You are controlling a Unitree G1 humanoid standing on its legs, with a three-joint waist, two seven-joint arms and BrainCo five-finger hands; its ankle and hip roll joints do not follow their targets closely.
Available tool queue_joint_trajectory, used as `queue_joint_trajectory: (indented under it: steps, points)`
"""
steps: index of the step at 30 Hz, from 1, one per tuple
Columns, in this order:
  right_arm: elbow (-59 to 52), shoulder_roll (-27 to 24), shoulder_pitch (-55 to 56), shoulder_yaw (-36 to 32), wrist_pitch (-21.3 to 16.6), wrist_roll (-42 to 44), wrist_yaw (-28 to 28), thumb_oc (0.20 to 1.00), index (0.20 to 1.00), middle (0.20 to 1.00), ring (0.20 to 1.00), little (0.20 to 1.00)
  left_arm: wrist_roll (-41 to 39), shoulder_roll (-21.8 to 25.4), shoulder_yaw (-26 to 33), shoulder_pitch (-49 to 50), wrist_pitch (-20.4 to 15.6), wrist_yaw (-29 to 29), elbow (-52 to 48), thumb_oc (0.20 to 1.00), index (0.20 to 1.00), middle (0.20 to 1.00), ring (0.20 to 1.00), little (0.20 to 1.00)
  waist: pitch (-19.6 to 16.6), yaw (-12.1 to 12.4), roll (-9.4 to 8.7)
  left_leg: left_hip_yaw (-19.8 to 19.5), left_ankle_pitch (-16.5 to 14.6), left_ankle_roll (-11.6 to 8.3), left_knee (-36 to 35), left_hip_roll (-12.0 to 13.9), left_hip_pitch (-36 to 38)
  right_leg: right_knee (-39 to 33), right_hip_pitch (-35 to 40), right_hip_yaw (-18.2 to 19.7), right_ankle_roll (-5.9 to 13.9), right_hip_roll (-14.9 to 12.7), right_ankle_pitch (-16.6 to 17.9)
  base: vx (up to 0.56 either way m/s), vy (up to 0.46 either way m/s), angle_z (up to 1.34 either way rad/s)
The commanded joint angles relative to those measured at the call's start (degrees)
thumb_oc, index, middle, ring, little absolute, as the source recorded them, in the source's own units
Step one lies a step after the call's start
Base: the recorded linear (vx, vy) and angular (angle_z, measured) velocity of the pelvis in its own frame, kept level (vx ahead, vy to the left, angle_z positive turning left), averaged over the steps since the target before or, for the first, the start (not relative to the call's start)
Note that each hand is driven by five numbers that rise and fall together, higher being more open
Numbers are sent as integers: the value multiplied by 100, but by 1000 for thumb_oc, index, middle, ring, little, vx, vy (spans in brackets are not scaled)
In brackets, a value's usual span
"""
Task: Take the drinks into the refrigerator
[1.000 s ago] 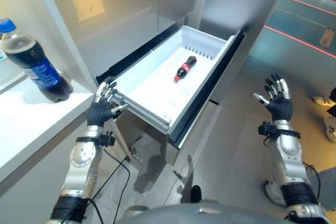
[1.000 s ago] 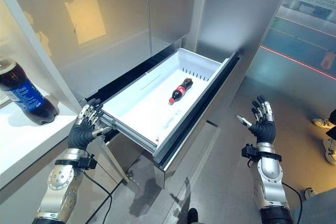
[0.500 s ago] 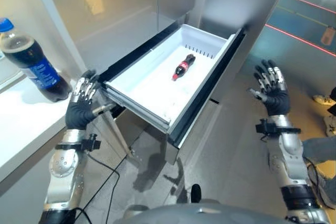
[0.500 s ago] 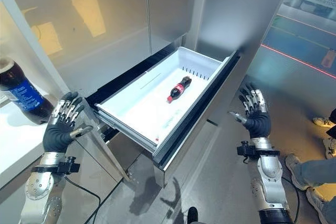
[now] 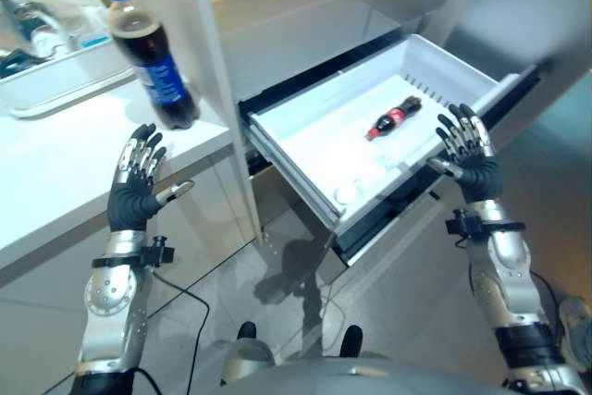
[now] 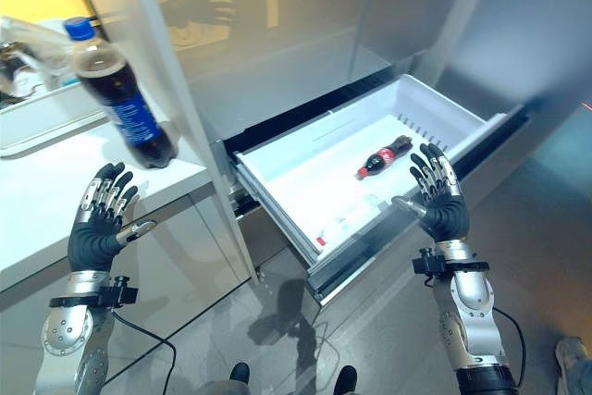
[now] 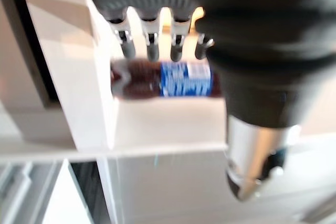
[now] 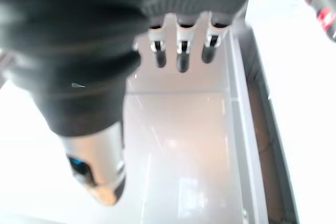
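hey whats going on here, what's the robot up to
A humanoid robot is loading drinks into a refrigerator. The white drawer is pulled out with a small red-labelled bottle lying inside. A large blue-labelled bottle stands upright on the white counter. Both the left hand and right hand are open and empty.

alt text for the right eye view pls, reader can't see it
A white refrigerator drawer stands pulled open with a small red-labelled cola bottle lying inside. The right hand hovers open at the drawer's front edge. The left hand is raised open, empty, in front of a white counter where a large blue-labelled cola bottle stands upright.
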Motion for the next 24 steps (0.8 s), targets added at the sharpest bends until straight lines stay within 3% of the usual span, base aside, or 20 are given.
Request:
queue_joint_trajectory:
  steps: [1, 9, 15, 24]
  points:
    - [-326, -319, -383, -204, -186, 181, 39, 1000, 1000, 1000, 1000, 1000, 182, 127, 234, -364, -386, 93, -99, 1000, 1000, 1000, 1000, 1000, -8, -54, 87, -340, 73, 517, -117, -355, -306, 1358, -169, -167, -138, 122, -925, -23, -51, 47]
    - [-299, -306, -399, -285, -180, 110, -19, 1000, 1000, 1000, 1000, 1000, 260, 10, 236, -486, -367, 288, 183, 1000, 1000, 1000, 1000, 1000, -32, -70, 110, -505, 84, 500, -106, -334, -318, 1475, -142, -410, -169, 94, -1026, 21, -25, 24]
    - [-218, -220, -497, -177, -164, 91, -20, 1000, 1000, 1000, 1000, 1000, 509, 108, 415, -688, -399, 677, 535, 1000, 1000, 1000, 1000, 1000, -69, -115, 94, -306, -18, 518, -96, -304, -206, 1480, -168, -243, -163, 89, -1014, 33, 14, -4]
    - [-56, -273, -665, 139, 20, 227, 164, 1000, 1000, 1000, 1000, 1000, 680, 815, 914, -1340, -388, 1292, 1172, 1000, 1000, 1000, 1000, 1000, -145, -203, 100, 158, -175, 547, -92, -291, 85, 1314, -142, 235, -154, 186, -970, 45, 38, -31]
